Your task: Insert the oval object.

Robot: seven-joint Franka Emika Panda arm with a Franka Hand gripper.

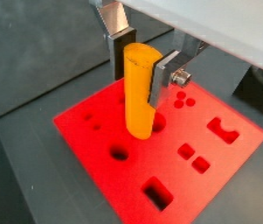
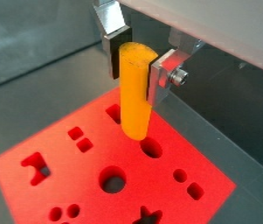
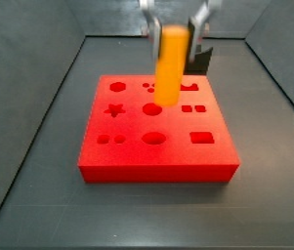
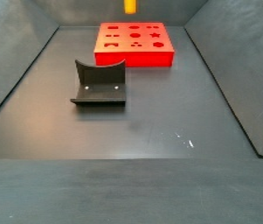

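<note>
The oval object (image 1: 140, 92) is a long orange-yellow peg that hangs upright. My gripper (image 1: 143, 63) is shut on its upper end, with one pad on each side, and this shows in both wrist views (image 2: 140, 59). The peg's (image 2: 134, 92) lower end is well above the top of the red block (image 1: 157, 175) with shaped holes. It does not touch the block. In a side view the peg (image 3: 170, 63) stands over the block's (image 3: 156, 146) middle, below the gripper (image 3: 173, 21). In a side view only the peg's end (image 4: 130, 5) shows, above the block (image 4: 136, 42).
A dark grey curved holder (image 4: 99, 85) stands on the dark floor in front of the red block and shows behind the peg in a side view (image 3: 203, 57). Sloped dark walls (image 4: 17, 70) enclose the floor on both sides.
</note>
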